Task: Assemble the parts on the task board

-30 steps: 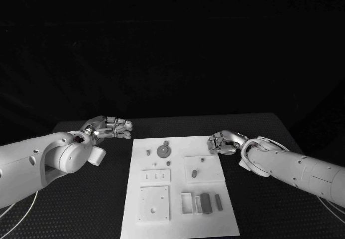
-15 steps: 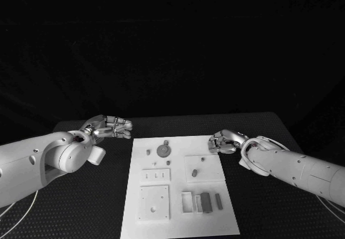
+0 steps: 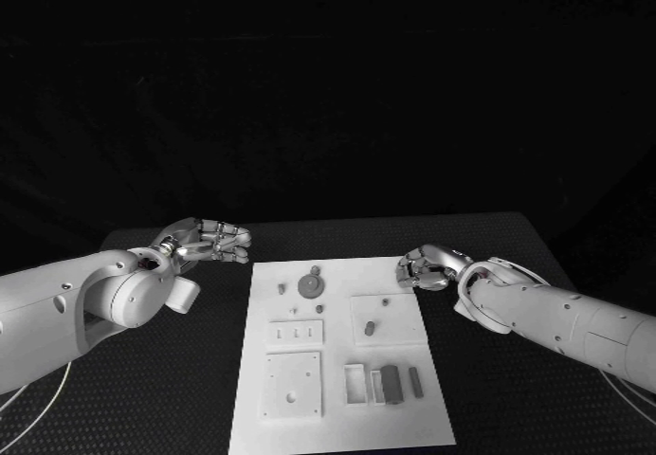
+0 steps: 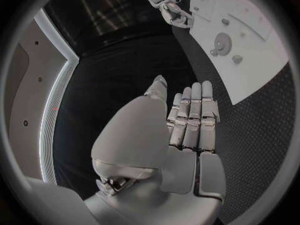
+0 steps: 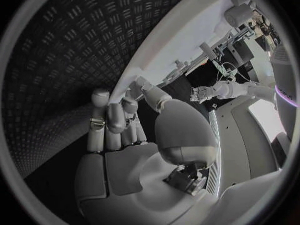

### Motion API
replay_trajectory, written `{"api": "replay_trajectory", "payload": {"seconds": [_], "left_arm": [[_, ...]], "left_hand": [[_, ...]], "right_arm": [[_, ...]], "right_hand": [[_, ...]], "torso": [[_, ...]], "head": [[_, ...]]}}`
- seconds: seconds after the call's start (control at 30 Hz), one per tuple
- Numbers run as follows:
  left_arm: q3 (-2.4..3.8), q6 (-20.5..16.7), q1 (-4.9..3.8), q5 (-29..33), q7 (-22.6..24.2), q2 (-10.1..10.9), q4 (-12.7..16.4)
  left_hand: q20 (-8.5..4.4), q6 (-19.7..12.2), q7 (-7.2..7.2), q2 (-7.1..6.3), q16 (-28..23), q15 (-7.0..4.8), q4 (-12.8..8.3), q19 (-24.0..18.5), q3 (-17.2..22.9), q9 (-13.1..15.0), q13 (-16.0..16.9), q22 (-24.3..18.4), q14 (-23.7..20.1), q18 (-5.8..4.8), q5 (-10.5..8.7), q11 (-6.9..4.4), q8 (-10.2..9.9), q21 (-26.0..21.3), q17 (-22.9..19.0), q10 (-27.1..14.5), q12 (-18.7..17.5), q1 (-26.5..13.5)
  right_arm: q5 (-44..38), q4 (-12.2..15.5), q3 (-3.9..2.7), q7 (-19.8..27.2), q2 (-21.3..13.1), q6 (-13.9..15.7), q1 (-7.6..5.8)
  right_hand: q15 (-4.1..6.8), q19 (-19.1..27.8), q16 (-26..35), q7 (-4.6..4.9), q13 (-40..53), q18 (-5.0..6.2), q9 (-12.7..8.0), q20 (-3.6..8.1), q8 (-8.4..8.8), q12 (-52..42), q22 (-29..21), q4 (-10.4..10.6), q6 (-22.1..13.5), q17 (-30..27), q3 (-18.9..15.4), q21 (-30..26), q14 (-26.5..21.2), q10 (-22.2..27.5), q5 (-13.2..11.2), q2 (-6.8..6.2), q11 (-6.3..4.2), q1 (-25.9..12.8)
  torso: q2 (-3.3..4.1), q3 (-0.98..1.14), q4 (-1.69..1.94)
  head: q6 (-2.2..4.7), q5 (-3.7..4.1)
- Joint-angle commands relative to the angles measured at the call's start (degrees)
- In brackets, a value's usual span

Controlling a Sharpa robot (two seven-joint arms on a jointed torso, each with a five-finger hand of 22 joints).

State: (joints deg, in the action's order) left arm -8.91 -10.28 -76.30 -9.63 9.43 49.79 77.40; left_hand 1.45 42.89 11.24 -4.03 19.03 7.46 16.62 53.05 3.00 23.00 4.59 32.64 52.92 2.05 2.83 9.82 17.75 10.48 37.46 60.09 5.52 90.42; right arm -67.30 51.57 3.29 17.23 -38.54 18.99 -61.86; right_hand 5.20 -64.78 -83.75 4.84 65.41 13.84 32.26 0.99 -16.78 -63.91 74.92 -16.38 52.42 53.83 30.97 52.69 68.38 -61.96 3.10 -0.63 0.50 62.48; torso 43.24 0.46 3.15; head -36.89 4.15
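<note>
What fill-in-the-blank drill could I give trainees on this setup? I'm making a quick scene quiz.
1. The task board lies on the ____ table.
2. The right hand hovers at the board's far ____ corner.
3. The left hand holds ____.
4. The round part lies at the board's ____ end.

Missing words: black; right; nothing; far

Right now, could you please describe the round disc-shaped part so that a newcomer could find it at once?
Start at the white task board in the middle of the black table. Go to its far end, between the two hands. The round part lies there, the widest grey piece, circular where its small neighbours are mere pegs.
</note>
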Motion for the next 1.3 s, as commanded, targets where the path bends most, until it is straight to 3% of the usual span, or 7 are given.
{"api": "replay_trajectory", "payload": {"seconds": [0.03, 0.23, 0.37, 0.57, 0.9, 1.13, 1.3], "left_arm": [[0.03, 0.84, -0.03, -0.30, 0.56, -0.03, 0.18], [0.03, 1.37, -0.03, -1.15, 0.49, 0.08, 0.21], [0.04, 1.98, -0.03, -2.93, 0.12, 0.11, 0.38], [0.04, 2.67, -0.05, -6.25, -1.80, -0.12, 0.64], [0.05, 0.79, -0.05, -13.73, -9.29, -2.35, 1.98], [0.02, -1.83, -0.05, -13.99, -14.17, -4.62, 3.09], [-0.03, -3.01, -0.05, -13.99, -16.09, -6.10, 3.66]], "left_hand": [[0.19, 0.51, 0.96, 0.21, -0.39, -0.10, -0.02, 0.15, 0.17, 0.01, 0.06, 0.07, 0.45, 0.92, 0.12, -0.03, 0.09, -0.22, 0.10, 0.28, -0.19, 0.31], [0.18, 1.33, 0.54, 0.48, -0.56, -0.10, -0.01, 0.22, 0.17, 0.18, 0.29, 0.16, 0.56, 0.93, 0.12, -0.40, 0.53, -0.25, 0.34, 1.23, 0.19, 0.40], [0.05, 4.02, -0.41, 1.07, -0.59, -0.28, 0.02, 0.56, 0.13, 0.66, 1.08, 0.37, 1.07, 0.98, 0.12, -1.63, 1.87, -0.15, 0.83, 4.00, 1.49, 0.34], [-0.90, 6.87, -1.54, 1.37, 0.71, -1.48, 0.06, 2.48, -0.34, 0.83, 2.26, 1.32, 3.79, 1.09, 0.10, -3.01, 2.82, 1.02, 2.43, 6.97, 2.74, -0.80], [-2.24, 9.35, -2.47, 0.63, 1.62, -2.68, 0.15, 3.98, -0.27, 0.69, 4.21, 2.83, 5.88, 0.79, 0.01, -4.23, 3.02, 2.29, 5.06, 9.54, 3.65, -6.66], [-3.17, 9.61, -2.49, 1.02, 2.47, -3.63, 0.17, 5.29, 0.12, 0.47, 6.19, 4.03, 7.59, 0.85, -0.03, -5.17, 2.56, 3.36, 7.14, 11.28, 4.63, -10.84], [-3.54, 9.02, -2.19, -0.49, 2.37, -3.91, 0.23, 5.43, 0.11, 0.14, 7.45, 4.59, 7.88, 0.78, -0.03, -5.39, 1.89, 3.57, 8.25, 11.38, 4.78, -15.84]], "right_arm": [[-0.73, 0.47, 0.01, -0.23, 0.03, 0.97, 0.07], [-1.14, 2.60, 0.00, -1.02, -0.57, 2.72, 0.06], [-2.03, 6.03, -0.30, -3.82, -1.72, 6.09, -0.04], [-3.69, 11.16, -0.77, -7.11, -2.60, 7.44, -1.81], [-10.66, 20.09, -0.85, -15.68, -2.24, 3.30, -4.61], [-15.49, 24.88, -0.85, -22.24, -0.72, 1.53, -5.21], [-17.34, 27.29, -0.85, -24.92, 0.60, 1.91, -5.25]], "right_hand": [[0.35, 0.05, -0.29, 1.93, -0.06, 1.16, 0.10, 0.51, -0.27, -0.24, 1.10, -0.04, 2.31, 0.10, 0.10, 0.21, 0.10, -0.37, -0.30, 0.54, -0.08, -0.04], [0.43, 0.00, -0.39, 1.86, -0.08, 1.16, 0.15, 0.56, -0.29, -0.26, 1.12, -0.16, 2.47, 0.40, 0.14, 0.28, 0.35, -0.49, -0.29, 0.75, -0.15, 0.07], [0.55, -0.14, -0.53, 1.74, -0.12, 1.16, 0.23, 0.65, -0.37, -0.30, 1.14, -0.23, 2.76, 0.78, 0.14, 0.41, 0.75, -0.71, -0.30, 0.92, -0.27, 0.23], [0.66, -0.31, -0.61, 1.65, -0.18, 1.16, 0.28, 0.76, -0.37, -0.31, 1.13, -0.27, 2.91, 0.95, 0.01, 0.54, 1.05, -0.91, -0.30, 0.54, -0.37, 0.35], [0.85, -0.66, -0.76, 1.46, -0.28, 1.16, 0.42, 0.93, -0.50, -0.31, 1.07, -0.19, 3.38, 1.45, -0.07, 0.69, 1.70, -1.27, -0.30, 0.61, -0.56, 0.44], [0.97, -0.84, -0.73, 1.38, -0.35, 1.16, 0.47, 1.03, -0.45, -0.28, 1.02, -0.22, 3.49, 1.28, -0.31, 0.74, 1.86, -1.48, -0.30, 0.31, -0.66, 0.27], [1.01, -0.92, -0.72, 1.32, -0.39, 1.16, 0.51, 1.10, -0.46, -0.26, 1.00, -0.28, 3.60, 1.27, -0.35, 0.74, 1.97, -1.56, -0.29, 0.14, -0.71, 0.30]], "torso": [[-0.02, 0.03, -0.02], [-0.01, 0.04, -0.06], [-0.06, -0.04, -0.14], [-0.07, -0.09, -0.08], [-0.34, -0.20, -0.02], [-0.65, -0.38, -0.21], [-0.89, -0.45, -0.14]], "head": [[-0.01, -0.02], [0.04, 0.02], [0.02, 0.02], [0.29, -0.01], [0.84, -0.72], [0.95, -1.60], [0.79, -2.24]]}}
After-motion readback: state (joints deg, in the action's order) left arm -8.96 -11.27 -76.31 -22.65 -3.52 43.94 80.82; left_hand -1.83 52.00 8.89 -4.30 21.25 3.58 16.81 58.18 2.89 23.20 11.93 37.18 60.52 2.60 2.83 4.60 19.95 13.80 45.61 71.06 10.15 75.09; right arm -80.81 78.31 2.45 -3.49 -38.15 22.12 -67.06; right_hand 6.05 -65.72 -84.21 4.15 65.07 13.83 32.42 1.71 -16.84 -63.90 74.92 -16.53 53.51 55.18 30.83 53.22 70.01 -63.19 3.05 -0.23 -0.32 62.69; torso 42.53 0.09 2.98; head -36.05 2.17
